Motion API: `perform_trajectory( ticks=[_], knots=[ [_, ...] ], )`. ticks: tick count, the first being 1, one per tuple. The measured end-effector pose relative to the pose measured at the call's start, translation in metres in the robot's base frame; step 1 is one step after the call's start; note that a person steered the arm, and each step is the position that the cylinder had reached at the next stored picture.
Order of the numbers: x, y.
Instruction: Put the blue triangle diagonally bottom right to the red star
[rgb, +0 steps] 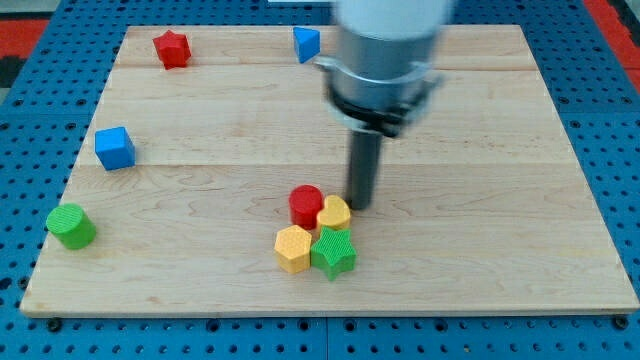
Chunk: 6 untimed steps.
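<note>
1. Work surface: a pale wooden board (480, 250) with visible grain and plank seams, lying on a blue perforated base (600, 20).
2. Arm end: a grey cylindrical housing carries a straight dark rod. My tip (359, 206) rests on the board just to the view's right of the central cluster, beside the yellow heart-shaped block (335, 213); contact cannot be confirmed. No gripper is fitted, so nothing is grasped.
3. Task item: the blue triangle (306, 44) sits near the view's top edge, left of the housing, well apart from my tip.
4. Reference item: the red star (172, 48) lies at the view's upper left, level with the blue triangle and well to its left.
5. Central cluster: a red cylinder (306, 205), the yellow heart, a yellow hexagon (294, 249) and a ridged green star (334, 252), packed closely together.
6. Outliers: a blue cube (114, 148) at the view's left; a ribbed green cylinder (71, 225) near the lower-left corner.
</note>
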<state>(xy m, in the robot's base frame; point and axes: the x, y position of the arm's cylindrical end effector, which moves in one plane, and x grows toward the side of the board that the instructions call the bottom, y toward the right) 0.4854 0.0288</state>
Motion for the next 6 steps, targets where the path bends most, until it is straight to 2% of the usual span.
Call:
perform_trajectory(
  ticks=[1,2,3,4,5,6],
  knots=[
    [-0.023,0.009],
    [-0.094,0.027],
    [-0.192,0.042],
    [-0.265,0.021],
    [-0.280,-0.049],
    [-0.195,-0.033]
  ],
)
